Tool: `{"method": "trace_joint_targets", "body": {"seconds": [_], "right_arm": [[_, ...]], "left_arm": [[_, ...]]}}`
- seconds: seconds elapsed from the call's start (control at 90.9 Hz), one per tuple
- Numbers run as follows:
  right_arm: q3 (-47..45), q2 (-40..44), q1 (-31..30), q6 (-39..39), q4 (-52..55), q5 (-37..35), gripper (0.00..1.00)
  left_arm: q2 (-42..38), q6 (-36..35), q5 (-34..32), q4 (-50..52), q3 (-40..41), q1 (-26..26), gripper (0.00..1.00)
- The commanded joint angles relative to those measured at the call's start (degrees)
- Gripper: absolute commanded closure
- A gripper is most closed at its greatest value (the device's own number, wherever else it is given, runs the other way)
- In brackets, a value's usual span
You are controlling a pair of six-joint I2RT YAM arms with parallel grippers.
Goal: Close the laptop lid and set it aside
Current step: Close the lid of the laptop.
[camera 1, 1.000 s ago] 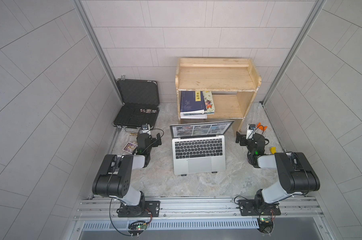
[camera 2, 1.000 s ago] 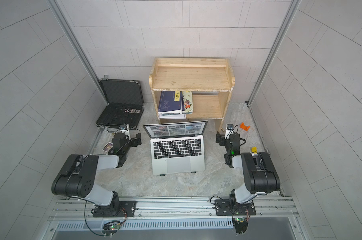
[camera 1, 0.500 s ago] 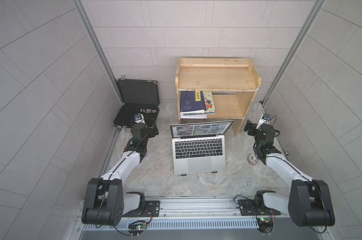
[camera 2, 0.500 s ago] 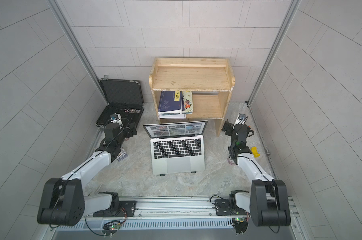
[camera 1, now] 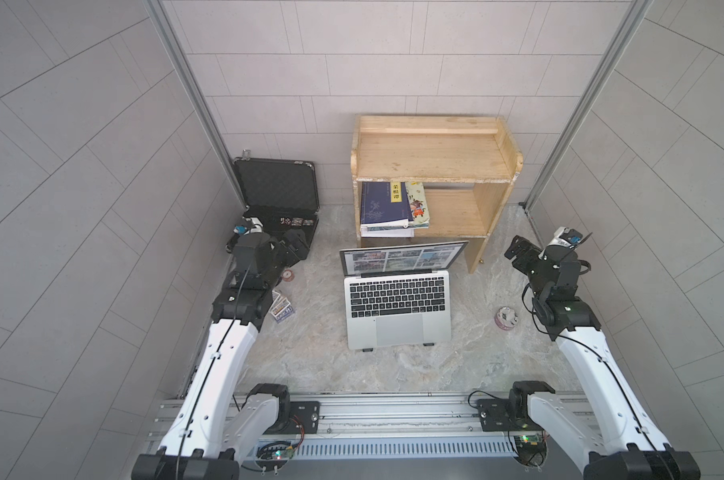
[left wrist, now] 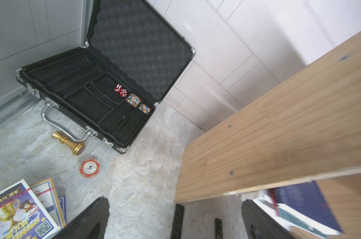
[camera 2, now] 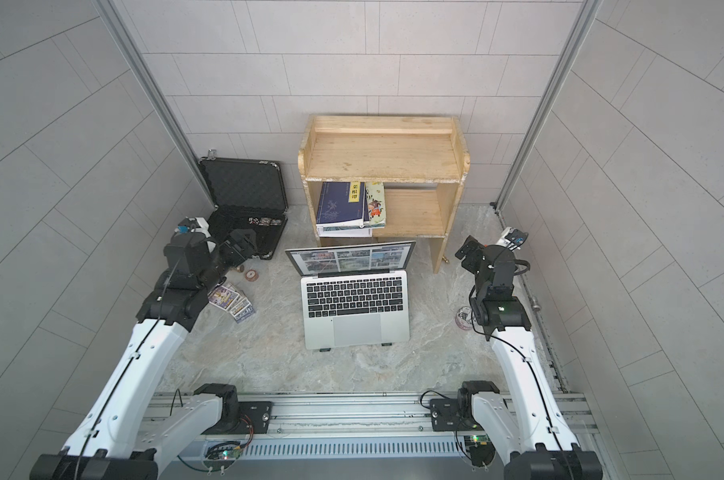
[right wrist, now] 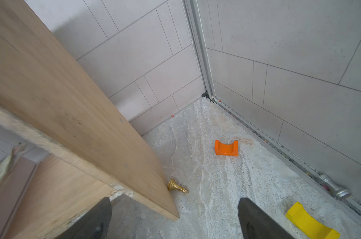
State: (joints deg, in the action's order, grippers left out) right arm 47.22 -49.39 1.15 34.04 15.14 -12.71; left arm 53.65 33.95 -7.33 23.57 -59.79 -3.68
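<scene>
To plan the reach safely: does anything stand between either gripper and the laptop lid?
For the left gripper, only bare tabletop lies before the laptop lid. For the right gripper, the wooden shelf's side panel stands between.

I'm seeing bright, even light and only soft shadows; both wrist views blur near the wooden shelf (left wrist: 279,128), and the top-view walls (camera 1: 82,166) bow outward.

Open black briefcase (left wrist: 76,82) holds dice (left wrist: 121,90); poker chip (left wrist: 89,168) lies nearby.
</scene>
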Motion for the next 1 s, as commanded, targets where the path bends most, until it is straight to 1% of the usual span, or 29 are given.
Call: {"method": "trace_joint_targets", "body": {"seconds": [0.0,0.121,0.187,0.297,0.352,0.407,0.539,0.638,0.748,0.858,0.991], "right_arm": [[4.5,2.7,0.0,5.1,8.4,3.9,0.05],[9.4,4.0,0.0,8.6,12.7,8.1,0.07],[12.5,3.7,0.0,10.7,14.5,12.3,0.09],[18.6,1.8,-0.3,13.1,18.9,19.4,0.09],[21.7,0.7,-0.6,13.3,21.5,24.0,0.07],[24.6,-0.1,-1.2,13.2,23.9,27.1,0.01],[27.5,-0.2,-2.9,12.6,26.5,31.7,0.0],[29.2,-0.9,-5.4,11.2,29.1,32.5,0.0],[30.7,-2.6,-9.2,8.9,31.3,30.5,0.0],[31.2,-4.2,-13.2,7.8,31.5,28.9,0.0],[32.1,-6.4,-18.3,5.8,32.2,24.5,0.0]], "left_arm": [[-2.7,3.9,4.7,10.4,-5.1,-0.2,0.0],[-4.2,8.0,9.6,13.3,-9.0,-0.3,0.0],[-4.4,10.2,12.7,14.6,-10.8,-0.3,0.0],[-3.5,11.7,18.7,17.9,-14.0,-0.3,0.0],[-2.9,12.0,21.1,19.6,-15.0,-0.3,0.0],[-2.7,12.1,22.9,20.7,-15.3,-0.2,0.0],[-2.4,12.2,25.3,22.0,-15.1,-0.4,0.0],[-1.2,11.8,26.6,22.5,-15.6,-0.9,0.0],[0.2,11.3,25.4,22.5,-16.2,-2.3,0.0],[2.1,10.4,22.8,22.7,-17.1,-6.3,0.0],[3.8,10.3,18.7,22.7,-17.7,-10.1,0.0]]}}
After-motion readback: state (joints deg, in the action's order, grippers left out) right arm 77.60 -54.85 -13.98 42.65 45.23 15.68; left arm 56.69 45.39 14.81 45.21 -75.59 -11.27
